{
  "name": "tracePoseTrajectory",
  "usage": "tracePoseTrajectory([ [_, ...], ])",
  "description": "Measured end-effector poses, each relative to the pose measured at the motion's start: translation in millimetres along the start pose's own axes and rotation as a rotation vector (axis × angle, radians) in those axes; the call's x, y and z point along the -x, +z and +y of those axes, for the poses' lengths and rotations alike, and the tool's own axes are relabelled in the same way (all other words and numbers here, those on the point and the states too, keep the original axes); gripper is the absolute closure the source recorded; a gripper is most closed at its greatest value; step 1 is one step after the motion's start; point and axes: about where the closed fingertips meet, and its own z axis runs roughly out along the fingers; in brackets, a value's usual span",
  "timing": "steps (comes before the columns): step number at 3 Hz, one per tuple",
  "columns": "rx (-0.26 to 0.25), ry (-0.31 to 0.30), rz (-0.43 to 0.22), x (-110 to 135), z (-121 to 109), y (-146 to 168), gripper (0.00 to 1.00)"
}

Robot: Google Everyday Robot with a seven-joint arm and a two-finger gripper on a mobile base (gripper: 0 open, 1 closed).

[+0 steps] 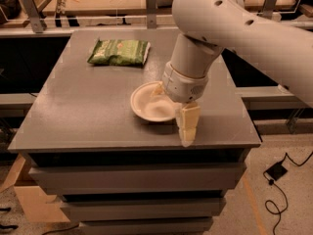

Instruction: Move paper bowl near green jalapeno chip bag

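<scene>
Camera view: the end effector (171,115) is seen lowered over the right side of the paper bowl (148,104), with its fingers (188,126) held well apart. One finger is placed over the bowl's inside and the other just outside the near-right rim, so that the rim is straddled rather than pinched. The bowl is seated on the grey counter (83,111) toward the front right, well apart from the green jalapeno chip bag (119,52), which is laid flat near the far edge.
</scene>
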Motion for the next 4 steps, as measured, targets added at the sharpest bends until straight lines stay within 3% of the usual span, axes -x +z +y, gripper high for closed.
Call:
tracePoseTrajectory([
  [3, 0.014, -0.031, -0.019, 1.2, -8.9, -0.7, 0.87],
  [4, 0.004, -0.048, -0.028, 2.3, -11.2, -5.3, 1.00],
])
